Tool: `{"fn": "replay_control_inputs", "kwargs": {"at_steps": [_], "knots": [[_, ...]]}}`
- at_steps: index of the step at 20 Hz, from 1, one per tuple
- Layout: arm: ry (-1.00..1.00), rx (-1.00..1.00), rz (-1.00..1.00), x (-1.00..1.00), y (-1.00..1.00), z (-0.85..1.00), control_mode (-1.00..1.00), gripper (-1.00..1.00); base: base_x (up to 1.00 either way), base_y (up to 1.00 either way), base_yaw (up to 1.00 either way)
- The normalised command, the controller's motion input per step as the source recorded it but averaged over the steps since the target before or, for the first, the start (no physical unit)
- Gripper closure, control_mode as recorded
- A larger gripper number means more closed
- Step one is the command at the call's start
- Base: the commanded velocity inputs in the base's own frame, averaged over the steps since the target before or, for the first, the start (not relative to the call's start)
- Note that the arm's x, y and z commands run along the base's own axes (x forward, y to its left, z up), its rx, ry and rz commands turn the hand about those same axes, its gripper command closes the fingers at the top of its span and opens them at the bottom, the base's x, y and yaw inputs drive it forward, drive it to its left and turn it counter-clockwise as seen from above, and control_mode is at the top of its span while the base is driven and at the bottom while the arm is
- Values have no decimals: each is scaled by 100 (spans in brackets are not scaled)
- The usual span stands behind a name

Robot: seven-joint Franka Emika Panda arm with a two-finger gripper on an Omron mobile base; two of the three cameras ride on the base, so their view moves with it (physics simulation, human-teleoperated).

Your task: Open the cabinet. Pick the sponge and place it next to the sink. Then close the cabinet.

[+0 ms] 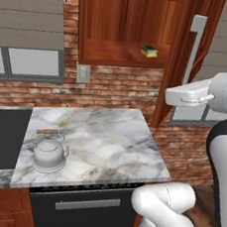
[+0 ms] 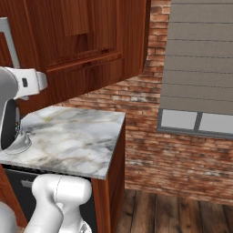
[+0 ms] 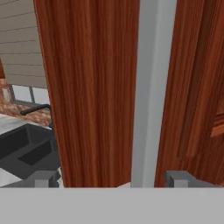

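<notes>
Cabinet (image 1: pixel 130 27) door stood swung wide, out past the right edge of the surface (image 1: pixel 112 145), its edge toward the room and its silver bar handle (image 1: pixel 194 45) upright. My pincer (image 3: pixel 113 179) was at that handle: in the hand view the two fingertips (image 3: pixel 43 178) stood wide apart, one each side of the bar, with door wood visible between tip and bar. I judged it open and gripping nothing.

Step in hand, as I judged it: door opening done, letting go. To do it well I needed to back straight off the bar without dragging the door, then swing in under the cabinet's top and approach the shelf from the front, low and level, since the opening was shallow.

Contents: the sponge (image 1: pixel 149 51) lay flat near the right end of the cabinet's lower shelf, close to the front lip, yellow under dark green. Nothing else showed on that shelf. The sink (image 1: pixel 3 135) sat at the left edge of the surface; basin looked dark, contents not discernible. A kettle (image 1: pixel 49 153) stood near the surface's front-left corner, just beside the sink, crowding the drop spot.
</notes>
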Motion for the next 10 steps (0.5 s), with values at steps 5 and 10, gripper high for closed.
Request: {"fn": "replay_control_inputs", "kwargs": {"at_steps": [5,10], "knots": [[-5,0,0,-45,0,0,-100,-100,0,0,0],[-9,0,0,-79,0,9,-100,-100,0,0,0]]}}
